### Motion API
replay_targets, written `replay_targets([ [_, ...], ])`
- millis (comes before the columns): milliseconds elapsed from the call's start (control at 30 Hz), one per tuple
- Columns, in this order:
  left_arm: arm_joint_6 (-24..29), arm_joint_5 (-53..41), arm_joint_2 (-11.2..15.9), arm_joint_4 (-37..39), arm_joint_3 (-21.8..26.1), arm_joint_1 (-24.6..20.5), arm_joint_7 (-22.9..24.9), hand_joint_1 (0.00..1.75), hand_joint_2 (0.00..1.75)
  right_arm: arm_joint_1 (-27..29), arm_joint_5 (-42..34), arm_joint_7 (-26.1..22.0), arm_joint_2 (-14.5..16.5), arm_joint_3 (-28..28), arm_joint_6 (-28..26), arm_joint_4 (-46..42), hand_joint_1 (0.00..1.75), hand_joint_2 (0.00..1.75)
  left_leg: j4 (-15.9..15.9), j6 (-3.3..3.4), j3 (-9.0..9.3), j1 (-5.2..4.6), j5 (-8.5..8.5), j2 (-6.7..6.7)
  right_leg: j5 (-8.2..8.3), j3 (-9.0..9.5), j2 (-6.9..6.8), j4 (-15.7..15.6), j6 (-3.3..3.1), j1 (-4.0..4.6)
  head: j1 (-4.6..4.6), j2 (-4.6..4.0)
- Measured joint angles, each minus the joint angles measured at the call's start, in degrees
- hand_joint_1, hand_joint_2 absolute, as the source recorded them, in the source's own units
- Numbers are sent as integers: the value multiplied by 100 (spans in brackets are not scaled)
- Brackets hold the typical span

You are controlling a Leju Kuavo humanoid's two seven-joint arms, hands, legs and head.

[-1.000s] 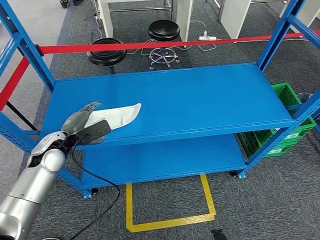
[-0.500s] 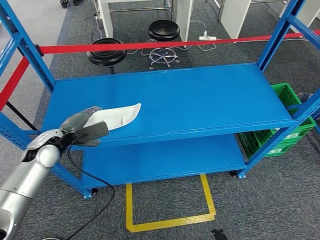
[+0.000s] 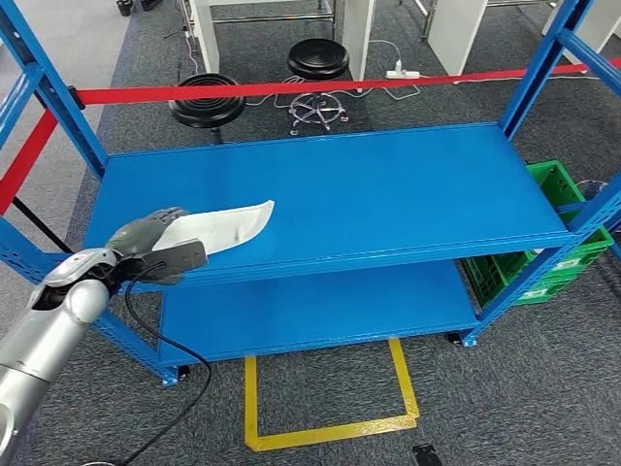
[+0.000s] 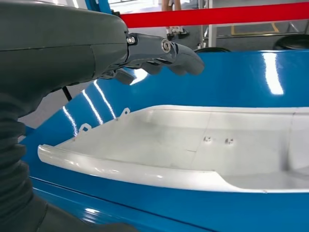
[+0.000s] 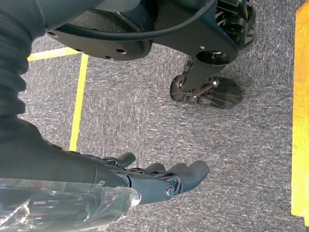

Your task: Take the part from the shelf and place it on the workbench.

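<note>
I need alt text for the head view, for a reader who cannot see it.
The robot's left hand reaches over the near end of a white curved part lying on the top blue shelf. Behind are red tape and two black stools.

A workshop or robot test hall: a blue steel rack shelf (image 3: 322, 199) stands on grey carpet (image 3: 527, 388) marked with yellow floor tape (image 3: 322, 432). Black swivel stools (image 3: 316, 60) at 12 o'clock, a green plastic crate (image 3: 545, 262) at 3 o'clock.

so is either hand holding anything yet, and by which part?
Nothing held. The left hand hovers open over the near end of the white part; right hand hangs empty.
</note>
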Motion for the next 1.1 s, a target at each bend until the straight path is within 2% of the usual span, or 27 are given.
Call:
replay_targets([
  [600,151,-515,-104,455,-438,-43,-172,0,175,-27,195,27,0,-59,39,0,0,175,0,0,0,0,0,0,0,-1,0,0,0,0,0,0],
  [933,744,-1242,-296,639,-588,-84,42,0,175,-29,268,28,3,-81,42,0,0,175,0,0,0,0,0,0,0,-1,0,0,0,0,1,0],
  [1100,823,-1383,-382,704,-631,-84,96,0,175,-27,277,28,16,-108,39,0,0,175,0,0,0,0,0,0,0,-1,0,0,0,0,1,0],
])
